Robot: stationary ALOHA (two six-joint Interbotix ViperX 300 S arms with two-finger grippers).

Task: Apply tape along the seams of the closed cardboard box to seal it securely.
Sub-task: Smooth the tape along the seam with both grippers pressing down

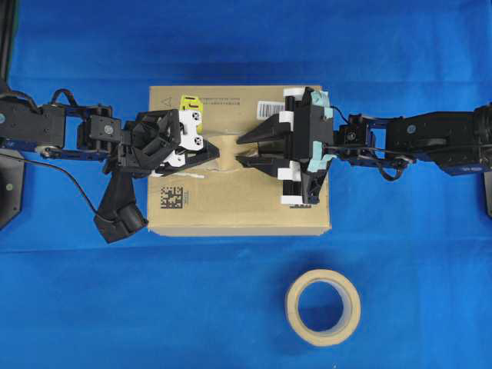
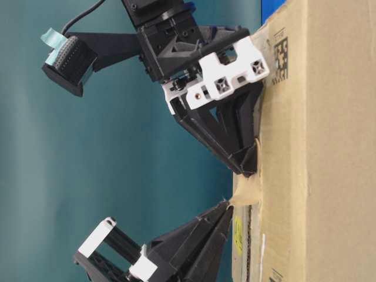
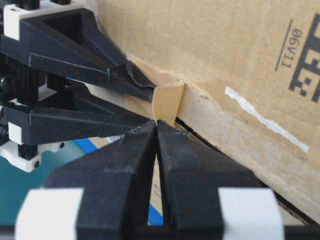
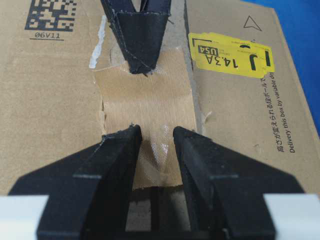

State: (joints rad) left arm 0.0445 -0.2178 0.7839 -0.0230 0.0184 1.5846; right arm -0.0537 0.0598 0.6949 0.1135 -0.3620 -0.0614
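Atop the cardboard box (image 1: 238, 204), the tape (image 4: 145, 107) lies across the seams (image 4: 186, 27). The left gripper (image 1: 217, 148), fingers pinched together, grips the tape's one end; the right gripper (image 1: 241, 150), fingers spread wide, presses the other, away from the yellow sticker (image 4: 231, 55).

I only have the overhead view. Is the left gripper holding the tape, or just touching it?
Observer: Holding. At table level, the left gripper is shut on one end of the tape, lifted off the cardboard box.
Operator: And the right gripper?
Observer: Its wrist view shows the right gripper open, fingertips down on the tape's other end.
Operator: Is the tape over the seam?
Observer: Yes, there it lies across the seam.
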